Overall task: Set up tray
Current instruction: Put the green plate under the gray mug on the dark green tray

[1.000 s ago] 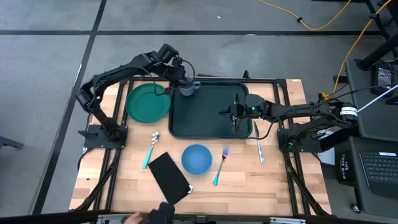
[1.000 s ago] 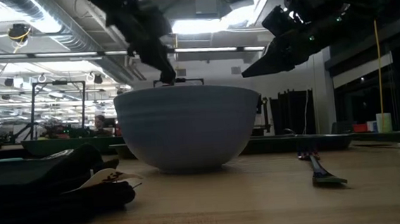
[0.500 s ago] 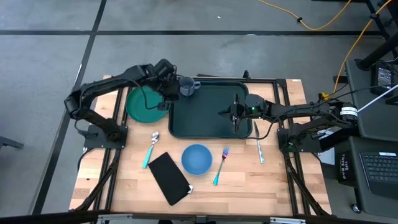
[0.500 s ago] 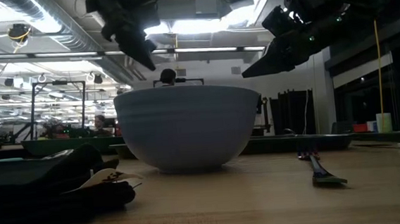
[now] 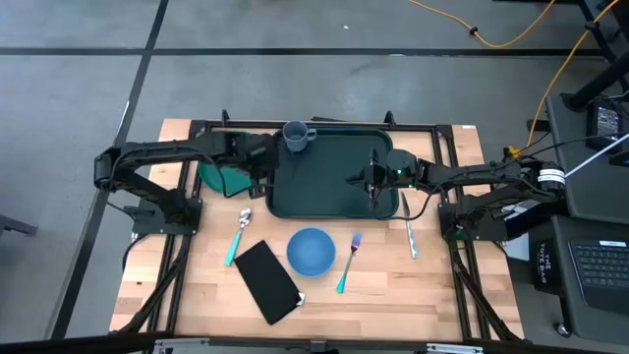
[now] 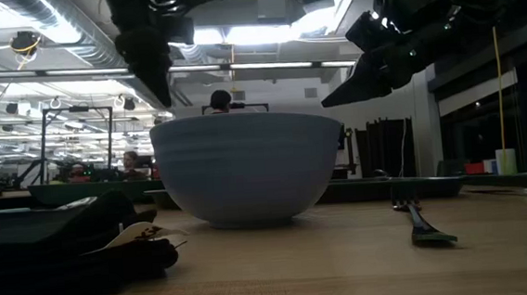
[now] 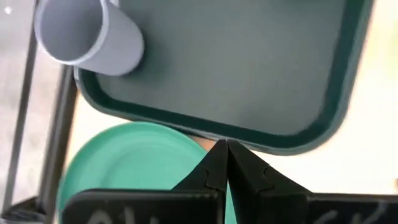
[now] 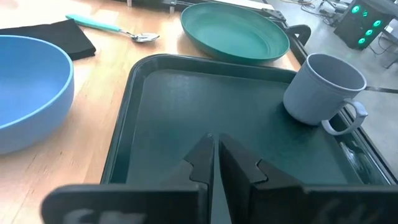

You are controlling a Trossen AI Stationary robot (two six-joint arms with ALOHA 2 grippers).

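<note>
High view: tray [image 5: 329, 175] lying flat at the far middle of the wooden surface [image 5: 393, 285], grey mug [image 5: 296, 137] standing in its far left corner. Left gripper [image 5: 258, 172] well above the green plate [image 5: 218, 175], just beside the tray's left rim. Right gripper [image 5: 371, 180] above the tray's right part. Blue bowl [image 5: 312, 251], black napkin [image 5: 266, 280], spoon [image 5: 238, 236], fork [image 5: 348, 262] and knife [image 5: 409, 228] near the front.

Low view: bowl [image 6: 248, 168] filling the middle, fork [image 6: 421, 225] at right, both arms overhead.

Left wrist view: jaws pressed together, holding nothing, over the plate [image 7: 134, 158] by the tray's rim [image 7: 205, 127].

Right wrist view: jaws closed and empty above the tray floor [image 8: 236, 112]; mug [image 8: 322, 93] upright.
</note>
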